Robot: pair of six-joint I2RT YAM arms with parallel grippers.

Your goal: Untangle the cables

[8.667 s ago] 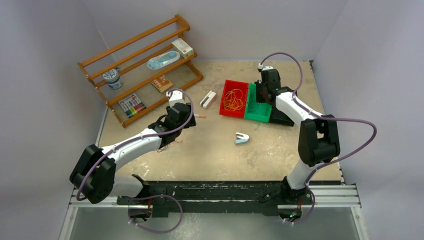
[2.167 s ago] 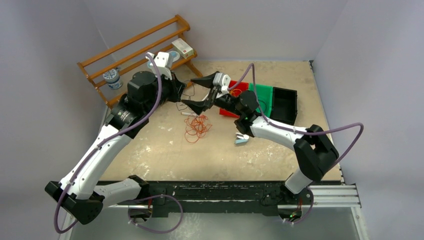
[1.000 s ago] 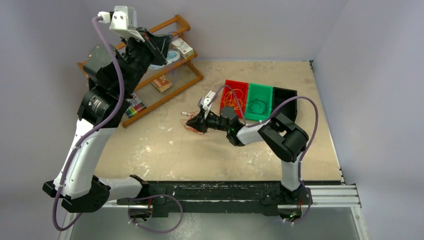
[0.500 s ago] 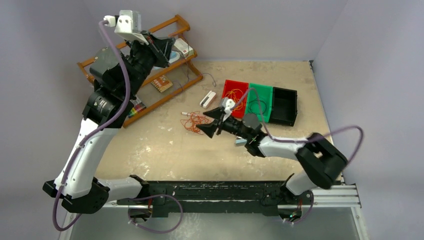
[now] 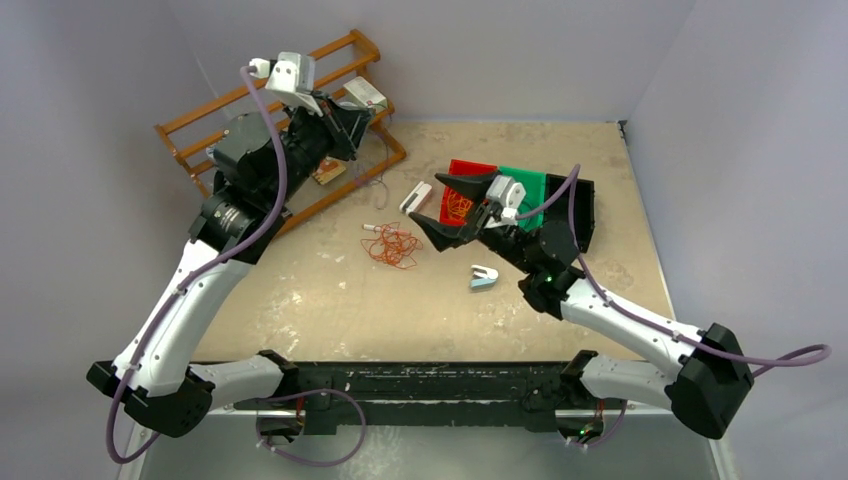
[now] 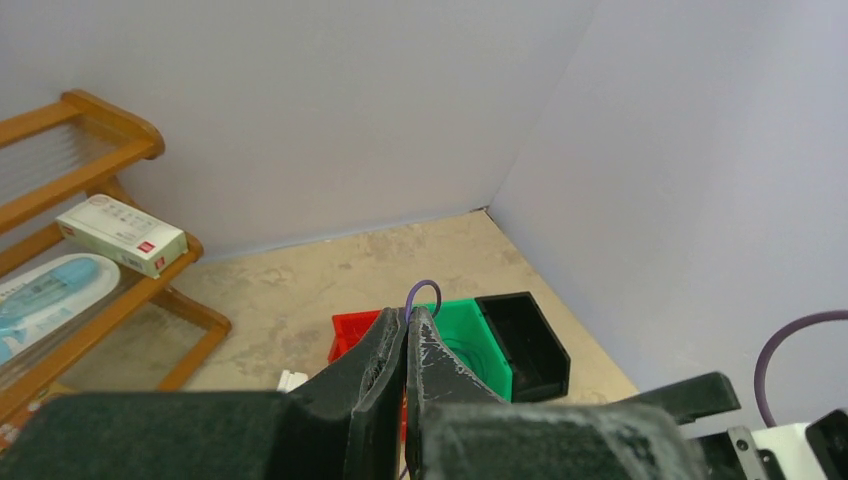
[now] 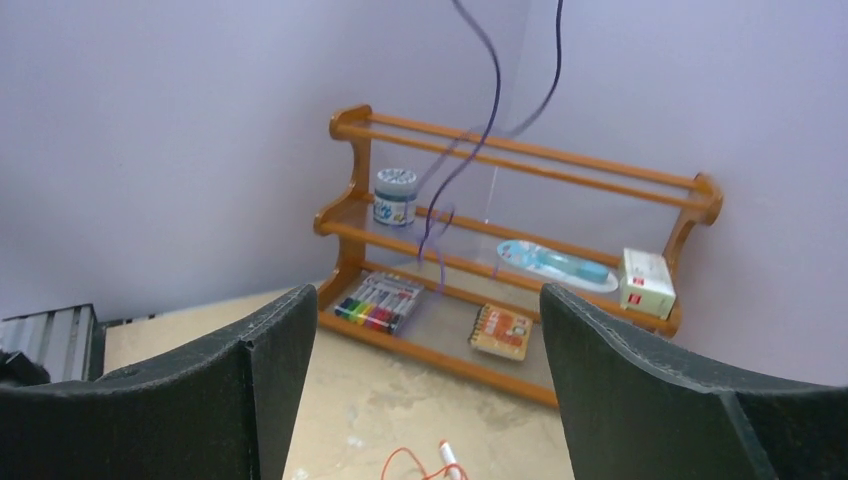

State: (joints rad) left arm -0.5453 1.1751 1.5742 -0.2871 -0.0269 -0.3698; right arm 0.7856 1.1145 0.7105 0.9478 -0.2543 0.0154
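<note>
1 thin dark cable (image 6: 424, 283) pinched in the raised left gripper (image 6: 408, 318); right gripper (image 5: 428, 198) spread wide.
The dark cable dangles in front of the wooden shelf (image 5: 366, 46). An orange cable bunch (image 5: 395, 245) lies loose on the tabletop (image 5: 450, 310), near the right gripper; more orange cable sits in the red bin (image 5: 465, 167).

Pretty clearly a robotics lab test cell, not anybody's home. 2 white-and-black robot arms, the left arm (image 5: 185, 300) and the right arm (image 5: 620, 318), are bolted to a black metal rail (image 5: 430, 383) at the edge of a scuffed beige tabletop (image 5: 400, 310), boxed in by plain lilac-grey walls (image 5: 720, 150). The props look staged: a brown wooden rack (image 7: 355, 160) holding coloured markers (image 7: 375, 300) and a little white box (image 7: 645, 283) sits just past the left claw (image 6: 405, 318). A red plastic bin (image 6: 352, 328), a green one (image 6: 478, 330) and a black one (image 6: 530, 345) line up right by the right claw (image 5: 428, 200).
</note>
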